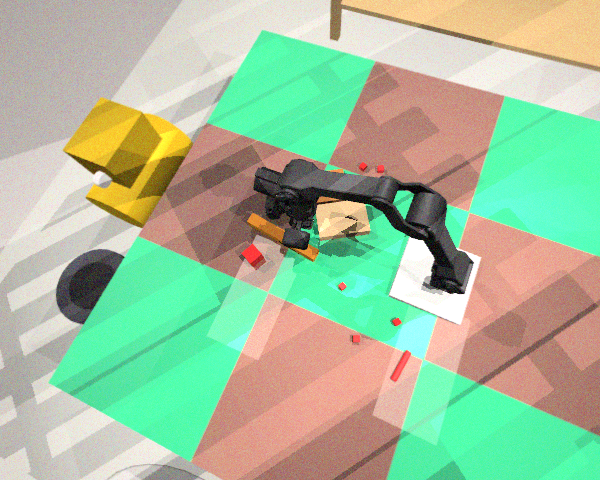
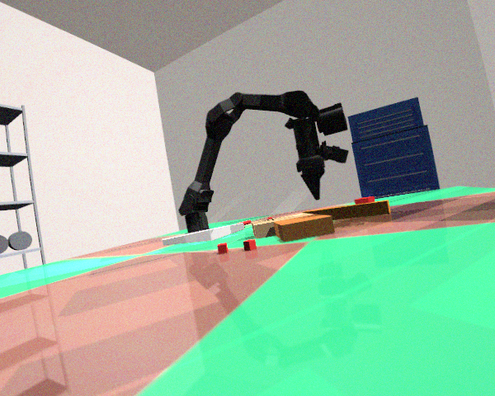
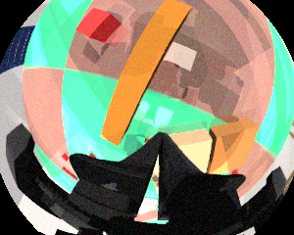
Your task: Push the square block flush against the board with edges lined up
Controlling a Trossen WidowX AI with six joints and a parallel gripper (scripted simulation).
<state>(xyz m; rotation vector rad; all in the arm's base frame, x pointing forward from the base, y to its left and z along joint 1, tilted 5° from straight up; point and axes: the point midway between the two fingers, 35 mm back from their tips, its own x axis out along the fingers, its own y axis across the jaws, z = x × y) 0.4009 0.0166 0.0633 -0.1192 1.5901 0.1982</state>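
Near the middle of the green-and-brown checkered mat (image 1: 290,82), the orange square block (image 2: 303,226) lies flat with one side touching a tan block (image 2: 262,228). From above the arm's forearm covers most of it. The long orange board (image 1: 269,231) lies flat a little way off; in the wrist view a strip of mat shows between the board (image 3: 143,69) and the square block (image 3: 233,144), so the two are apart and no side meets. The gripper (image 2: 316,194) hangs point-down in the air above them, clear of the mat, and from above it sits over the board's near end. Its fingers are pressed together to a narrow tip and hold nothing. A red cube (image 1: 252,254) rests on the mat just beyond the board. Smaller red bits (image 2: 249,244) lie scattered farther out. The arm's base stands on a white plate (image 1: 414,294). Off the mat sit a yellow bin (image 1: 127,160) and a dark round tub (image 1: 85,284).
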